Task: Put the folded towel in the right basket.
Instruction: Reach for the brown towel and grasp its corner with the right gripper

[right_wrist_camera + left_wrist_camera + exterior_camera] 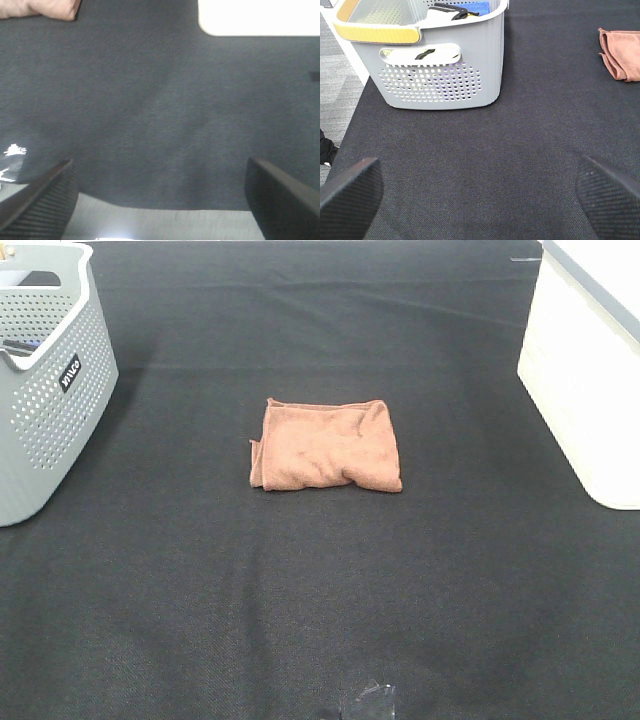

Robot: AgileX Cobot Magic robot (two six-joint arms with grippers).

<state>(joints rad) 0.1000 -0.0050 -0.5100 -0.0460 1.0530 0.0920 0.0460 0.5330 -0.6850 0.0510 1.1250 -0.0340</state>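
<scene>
The folded brown towel (326, 446) lies flat on the black cloth in the middle of the table. The white right basket (585, 370) stands at the right edge. Neither arm shows in the high view. In the left wrist view my left gripper (480, 200) is open and empty, its pads (350, 200) spread wide over bare cloth, with the towel's edge (621, 52) far off. In the right wrist view my right gripper (160, 200) is open and empty, with a towel corner (40, 7) and the white basket (257, 17) beyond it.
A grey perforated basket (45, 370) with a yellow handle pad (377, 34) stands at the left and holds some items. The black cloth's near edge (165, 212) lies just under the right gripper. A scrap of clear tape (370, 700) sits near the front.
</scene>
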